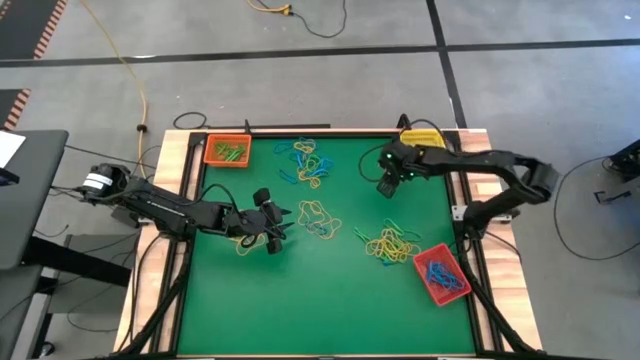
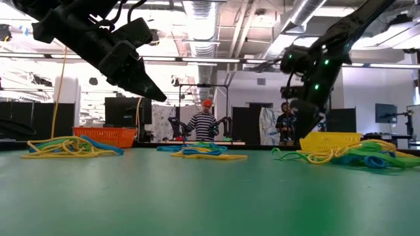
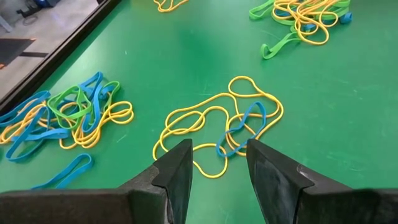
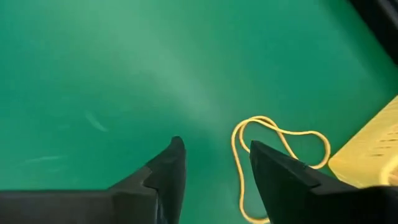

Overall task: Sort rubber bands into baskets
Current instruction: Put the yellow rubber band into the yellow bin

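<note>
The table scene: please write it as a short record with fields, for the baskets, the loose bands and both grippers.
orange basket: far left corner, green bands inside
yellow basket: far right corner
red basket: near right, blue bands inside
loose rubber bands: several mixed piles on the green mat
left gripper: open, above a yellow and blue pile
right gripper: open, beside the yellow basket

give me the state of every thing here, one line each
left hand: open, empty, low over a yellow and blue band cluster
right hand: open, empty, beside the yellow basket
orange basket: upright, holds green bands
yellow basket: upright at the table's far edge, contents hidden
red basket: upright, holds blue bands
loose yellow band: on the mat just outside the yellow basket
other bands: unsorted piles on the mat
</note>
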